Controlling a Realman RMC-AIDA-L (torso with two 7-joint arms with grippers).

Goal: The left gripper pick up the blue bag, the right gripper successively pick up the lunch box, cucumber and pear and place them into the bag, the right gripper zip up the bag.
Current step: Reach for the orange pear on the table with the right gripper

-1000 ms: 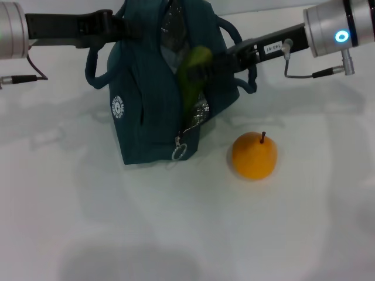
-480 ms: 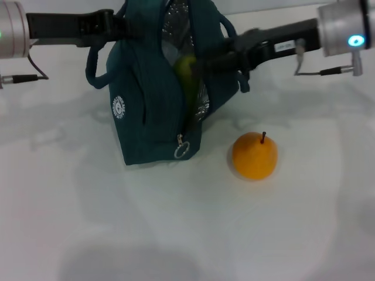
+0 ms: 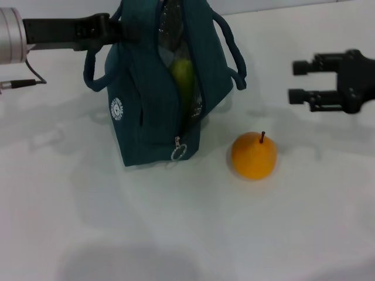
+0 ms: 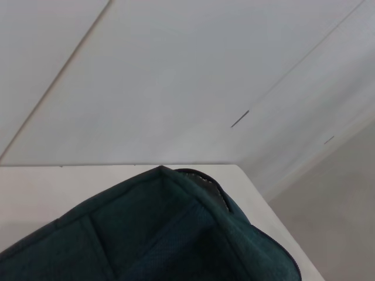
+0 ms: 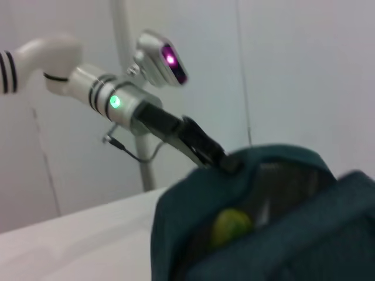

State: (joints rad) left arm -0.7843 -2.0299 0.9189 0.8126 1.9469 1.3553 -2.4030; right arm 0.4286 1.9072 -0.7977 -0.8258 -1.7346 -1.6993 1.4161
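The right gripper [image 3: 299, 82] has withdrawn from the bag [image 3: 146, 111] open and empty, leaving the cucumber [image 3: 183, 76] inside, while the left gripper [image 3: 117, 29] keeps the bag's top clamped; the pear [image 3: 253, 156] on the table beside the bag appears next.

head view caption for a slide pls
Left gripper holds the blue bag open; cucumber inside, right gripper open, pear waiting.
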